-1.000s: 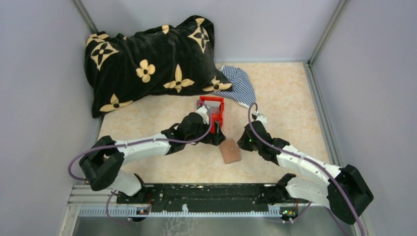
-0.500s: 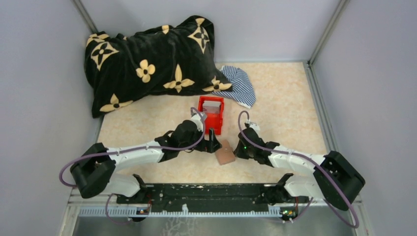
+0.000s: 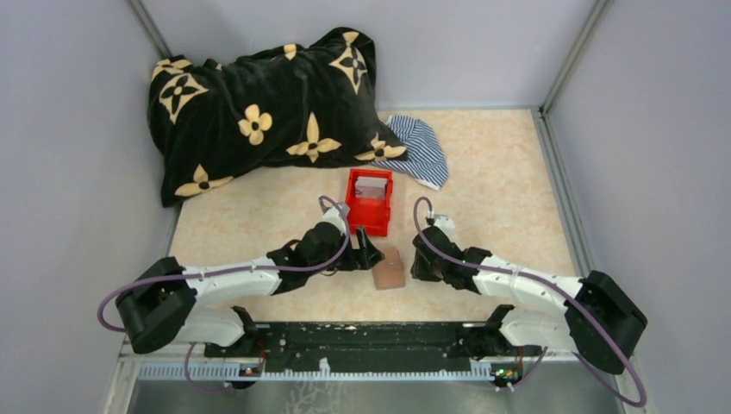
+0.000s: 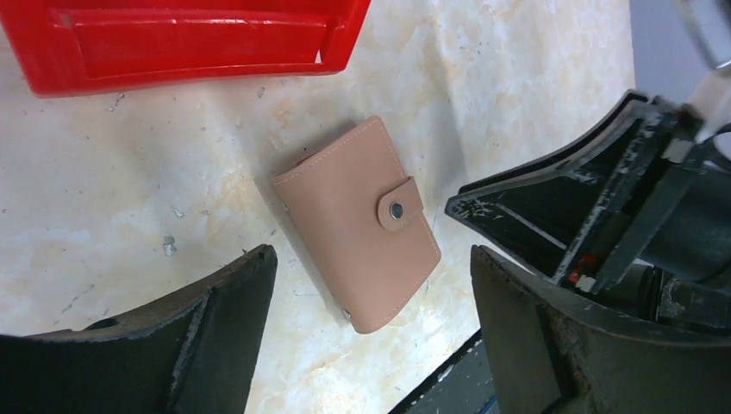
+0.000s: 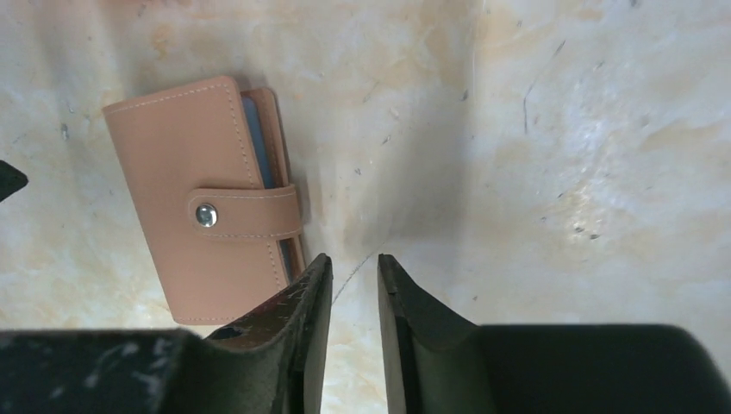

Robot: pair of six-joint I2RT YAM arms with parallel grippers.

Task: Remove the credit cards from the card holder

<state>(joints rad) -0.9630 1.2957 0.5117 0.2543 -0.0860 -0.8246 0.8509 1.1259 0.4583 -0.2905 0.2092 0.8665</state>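
Note:
The card holder (image 3: 390,269) is a tan-brown wallet lying flat on the table, closed by its snap strap (image 5: 244,213). It shows whole in the left wrist view (image 4: 358,224) and the right wrist view (image 5: 194,216). A blue-grey inner edge (image 5: 250,129) peeks out along its side. My left gripper (image 3: 366,250) hovers wide open just left of it (image 4: 372,259). My right gripper (image 3: 416,263) sits just right of it, jaws narrowly open with only table between them (image 5: 353,259). One grey credit card (image 3: 372,185) lies in the red bin; any in the holder are hidden.
The red bin (image 3: 369,214) stands just beyond the wallet, its near wall close to my left gripper (image 4: 52,60). A black flowered pillow (image 3: 267,103) and a striped cloth (image 3: 422,147) lie at the back. The table's near edge (image 4: 448,379) runs close below the wallet.
My left gripper has drawn back from the red bin to beside the wallet. The right arm has shifted nearer, its jaws have parted slightly, and the wallet has slid a little left.

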